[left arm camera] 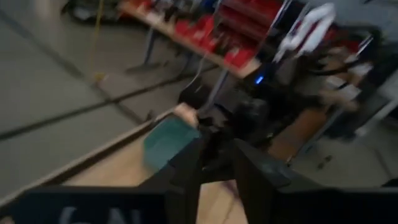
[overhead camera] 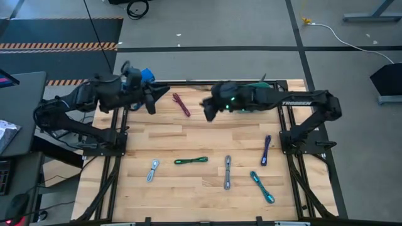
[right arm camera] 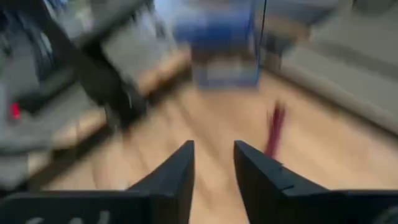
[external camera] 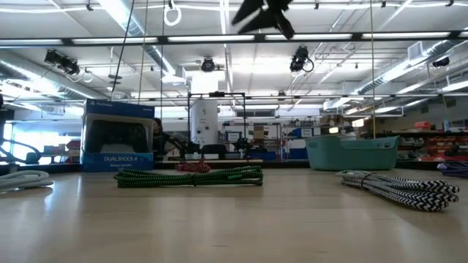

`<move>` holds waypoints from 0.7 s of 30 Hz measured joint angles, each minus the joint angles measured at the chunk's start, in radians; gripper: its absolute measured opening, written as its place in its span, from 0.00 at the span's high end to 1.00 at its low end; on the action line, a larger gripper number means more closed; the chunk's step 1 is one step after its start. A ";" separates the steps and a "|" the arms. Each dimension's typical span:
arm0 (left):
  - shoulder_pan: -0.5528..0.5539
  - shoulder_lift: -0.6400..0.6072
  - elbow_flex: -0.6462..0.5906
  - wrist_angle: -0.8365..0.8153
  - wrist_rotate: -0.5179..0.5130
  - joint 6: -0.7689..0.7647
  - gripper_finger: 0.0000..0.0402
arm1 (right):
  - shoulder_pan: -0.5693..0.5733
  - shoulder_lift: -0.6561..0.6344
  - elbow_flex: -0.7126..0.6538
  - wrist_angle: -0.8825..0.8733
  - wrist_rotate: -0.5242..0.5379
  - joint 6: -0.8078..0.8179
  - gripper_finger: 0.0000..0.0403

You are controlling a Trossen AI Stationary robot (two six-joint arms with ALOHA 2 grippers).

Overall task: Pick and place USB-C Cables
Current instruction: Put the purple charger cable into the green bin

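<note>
Six small bundled cables lie flat on the wooden table: maroon (overhead camera: 181, 104) near the far edge, purple (overhead camera: 266, 149), green (overhead camera: 191, 161), grey (overhead camera: 227, 172), teal (overhead camera: 262, 186) and silvery-blue (overhead camera: 152, 169). My left gripper (overhead camera: 159, 99) hovers open above the table, left of the maroon cable. My right gripper (overhead camera: 206, 110) hovers open to the right of that cable, which shows ahead of its fingers (right arm camera: 274, 130). In the low view the green cable (external camera: 190, 177) and the grey one (external camera: 398, 188) lie nearest. Neither gripper holds anything.
A blue box (external camera: 117, 135) stands at the far left corner and a teal bin (external camera: 352, 152) at the far right, mostly under my right arm in the high view. Both arms reach over the table's far half. The table's metal frame (overhead camera: 113, 150) runs along its sides.
</note>
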 joint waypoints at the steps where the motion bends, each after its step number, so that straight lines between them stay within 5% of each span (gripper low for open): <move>1: 0.008 0.000 0.000 -0.031 0.000 -0.016 0.70 | 0.003 0.013 0.001 -0.055 -0.026 0.017 0.66; 9: 0.075 0.000 0.000 -0.232 -0.004 -0.072 0.52 | 0.031 0.149 0.000 -0.504 -0.124 0.171 0.52; 21: 0.181 0.072 -0.002 -0.671 0.136 -0.171 0.54 | 0.048 0.205 -0.063 -0.751 -0.185 0.377 0.49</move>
